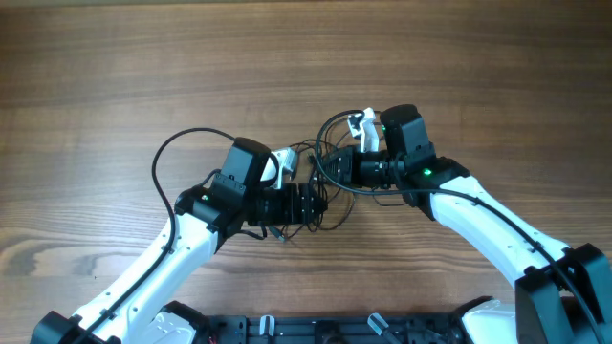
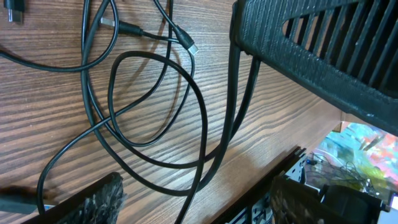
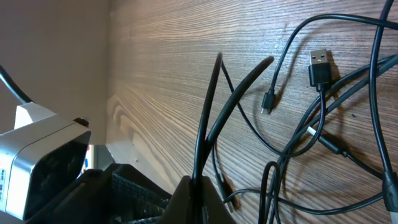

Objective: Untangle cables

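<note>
The cables [image 1: 332, 194] are thin black cords lying in tangled loops on the wooden table between my two grippers. In the left wrist view the loops [image 2: 155, 99] cross each other, with a small silvery plug [image 2: 193, 48] at the top. My left gripper [image 2: 198, 186] is open, its fingers either side of the lowest strands; it shows in the overhead view [image 1: 311, 203]. My right gripper [image 3: 200, 186] is shut on a cable loop that rises from its jaws; it also shows overhead [image 1: 327, 168] and in the left wrist view [image 2: 311, 43]. A USB plug [image 3: 320, 65] and a small plug [image 3: 267, 102] lie loose.
A thicker black arm cable [image 1: 167, 153] arcs out left of the left arm. The table's near edge [image 2: 273, 168] runs well away from the left gripper. The left arm's white camera housing [image 3: 37, 149] sits close to the right gripper. Bare wood lies across the far side [image 1: 306, 48].
</note>
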`<state>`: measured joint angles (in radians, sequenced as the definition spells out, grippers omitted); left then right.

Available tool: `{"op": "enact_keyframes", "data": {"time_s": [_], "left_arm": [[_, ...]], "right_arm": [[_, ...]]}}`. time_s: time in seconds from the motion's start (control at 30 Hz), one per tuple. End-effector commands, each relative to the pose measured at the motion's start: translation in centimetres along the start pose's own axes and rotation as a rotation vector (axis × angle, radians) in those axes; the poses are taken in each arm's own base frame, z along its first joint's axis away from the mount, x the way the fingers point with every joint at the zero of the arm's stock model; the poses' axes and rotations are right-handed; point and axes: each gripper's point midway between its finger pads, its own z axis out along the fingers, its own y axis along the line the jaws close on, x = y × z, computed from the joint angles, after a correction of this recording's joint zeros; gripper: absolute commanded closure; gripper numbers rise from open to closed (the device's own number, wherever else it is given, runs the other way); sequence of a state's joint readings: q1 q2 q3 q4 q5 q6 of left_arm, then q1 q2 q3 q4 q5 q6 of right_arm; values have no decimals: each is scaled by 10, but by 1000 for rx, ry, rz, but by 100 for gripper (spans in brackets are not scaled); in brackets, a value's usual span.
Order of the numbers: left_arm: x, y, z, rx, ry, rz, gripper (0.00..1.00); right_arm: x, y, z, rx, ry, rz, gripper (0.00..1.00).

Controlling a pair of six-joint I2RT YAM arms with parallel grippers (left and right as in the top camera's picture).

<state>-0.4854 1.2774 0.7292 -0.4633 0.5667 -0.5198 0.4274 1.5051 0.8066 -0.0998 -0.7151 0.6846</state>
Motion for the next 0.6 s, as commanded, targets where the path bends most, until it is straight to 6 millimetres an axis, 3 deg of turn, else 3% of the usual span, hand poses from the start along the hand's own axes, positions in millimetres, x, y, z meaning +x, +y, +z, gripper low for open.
{"op": "enact_keyframes", "data": {"time_s": [0.0,0.1,0.17,0.23,0.27,0.3,0.4,0.43,0.5,0.57], "left_arm": [[0,-3,9,-3,8,45,27],[2,2,23,-53,9,72,36],[1,5,28,-68,9,76,46],[-4,12,28,-110,-19,73,71],[-7,14,27,-126,-32,72,88],[-12,21,25,-167,-64,46,96],[-20,25,9,-175,-108,17,96],[-23,29,-6,-182,-135,-2,96],[-26,36,-35,-194,-186,-52,96],[-26,30,-62,-123,-229,-92,95]], "right_arm": [[0,17,-1,-76,14,-32,96],[2,38,-4,-182,40,-85,96],[3,41,-5,-199,46,-93,96],[3,41,-5,-201,48,-93,96],[3,42,-5,-201,48,-98,95],[4,40,-5,-197,53,-96,92],[7,24,-3,-125,48,-123,79],[2,-10,-3,43,1,-33,79],[-3,-50,-10,240,-64,90,75],[-4,-55,-12,267,-68,74,75]]}}
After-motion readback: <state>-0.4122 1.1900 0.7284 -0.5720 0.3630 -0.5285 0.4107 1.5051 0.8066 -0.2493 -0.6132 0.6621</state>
